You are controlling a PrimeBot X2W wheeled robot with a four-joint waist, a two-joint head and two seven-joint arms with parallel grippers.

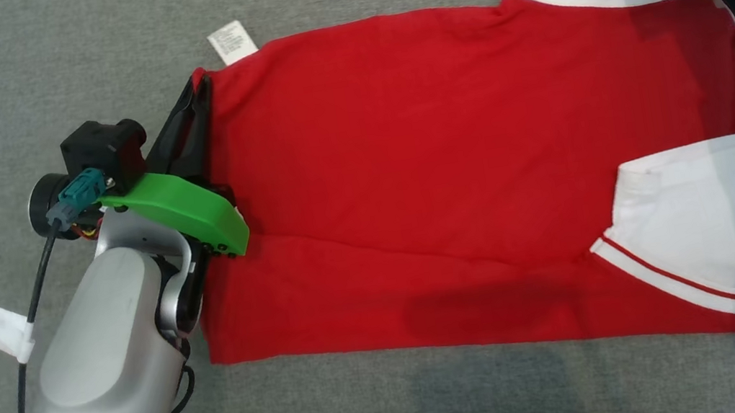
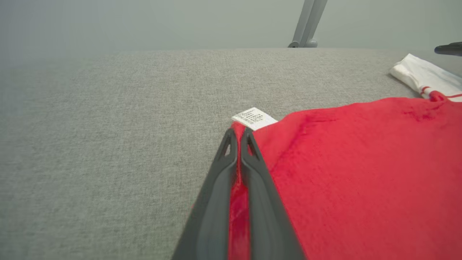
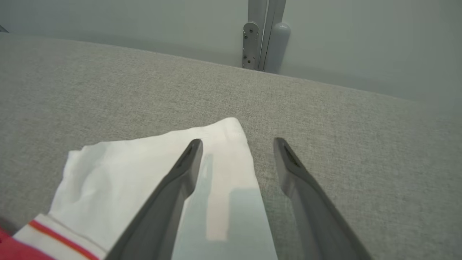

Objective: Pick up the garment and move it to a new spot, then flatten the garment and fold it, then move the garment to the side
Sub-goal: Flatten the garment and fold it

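The soft, floppy red shirt (image 1: 437,138) is pinched at its far left corner by the left claw (image 2: 238,134). The right claw (image 3: 238,144) is spread wide over a white sleeve (image 3: 144,162), empty.

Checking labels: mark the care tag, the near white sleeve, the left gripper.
care tag (image 2: 255,118): left wrist view, label's middle.
near white sleeve (image 1: 712,220): head view, its white cloth.
left gripper (image 2: 238,133): left wrist view, between fingertips.
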